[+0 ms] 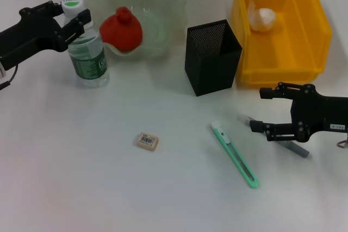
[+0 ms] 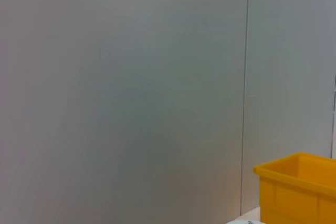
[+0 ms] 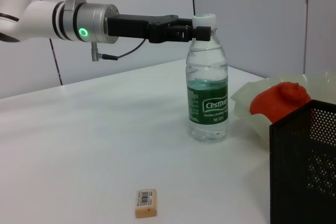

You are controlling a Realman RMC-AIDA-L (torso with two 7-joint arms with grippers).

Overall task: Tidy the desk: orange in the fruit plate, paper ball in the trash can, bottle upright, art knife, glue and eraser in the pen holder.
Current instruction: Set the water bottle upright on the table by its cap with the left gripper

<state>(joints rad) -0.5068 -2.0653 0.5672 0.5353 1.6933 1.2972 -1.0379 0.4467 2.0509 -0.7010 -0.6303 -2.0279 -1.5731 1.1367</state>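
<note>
Left gripper (image 1: 68, 20) grips the neck of the water bottle (image 1: 87, 52), which stands upright, long axis vertical, beside the fruit plate (image 1: 163, 4). Right gripper (image 1: 265, 110) hovers open above the glue stick (image 1: 296, 148), near the art knife (image 1: 235, 154) lying diagonally.

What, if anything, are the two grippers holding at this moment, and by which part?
The left gripper holds the upright bottle by its neck, just under the cap. The right gripper is open above the glue stick, holding nothing.
</note>
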